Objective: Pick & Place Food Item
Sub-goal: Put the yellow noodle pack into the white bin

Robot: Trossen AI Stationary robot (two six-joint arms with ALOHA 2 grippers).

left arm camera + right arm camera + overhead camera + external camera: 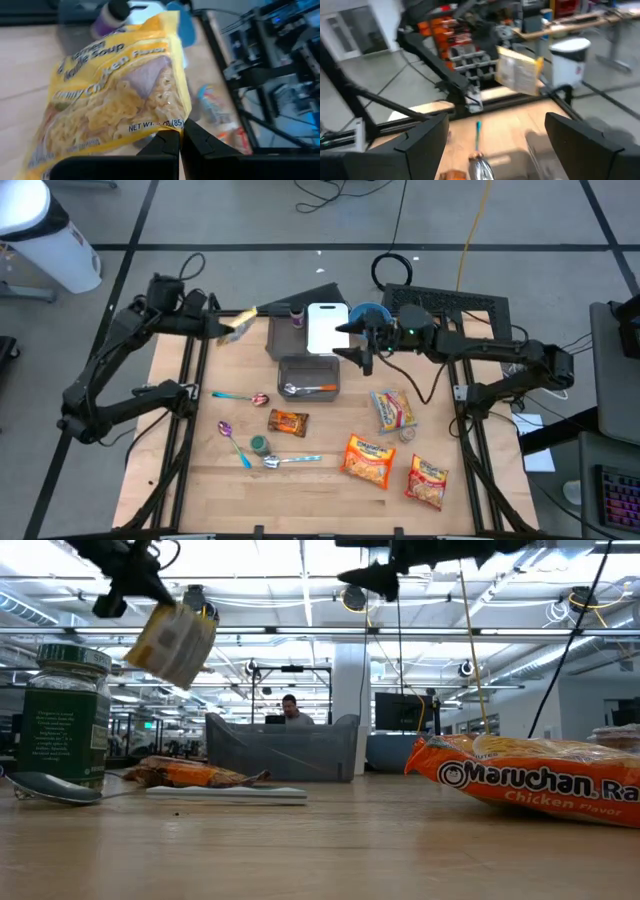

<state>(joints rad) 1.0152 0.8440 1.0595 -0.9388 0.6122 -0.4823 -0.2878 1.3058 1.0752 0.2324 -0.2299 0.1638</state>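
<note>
A yellow ramen packet (pixel 240 323) hangs in the air over the table's far left, with my left gripper (pixel 226 329) shut on it; the low view shows the packet (pixel 176 641) high above the wood. My right gripper (pixel 354 350) is open with nothing between its fingers (pixel 427 142). It is raised over the far middle of the table, near the white cutting board (pixel 327 327) and the grey bin (pixel 308 376). From the right wrist view the yellow packet (pixel 519 70) shows farther off. My left gripper (pixel 180 142) pinches the yellow packet between its two shut fingers at the packet's edge (pixel 172 125), near a corner. The fingers come from the table's left, slanting down. The packet is lifted clear of the table and sits tilted beyond the fingertips.
The grey bin holds a utensil. Behind it stand a black-capped bottle (pixel 296 313) and a blue bowl (pixel 368 314). On the near half lie two orange ramen packets (pixel 370 460), a blue-and-yellow packet, a brown snack packet (pixel 288 422), a green jar (pixel 259 444) and three spoons (pixel 240 396).
</note>
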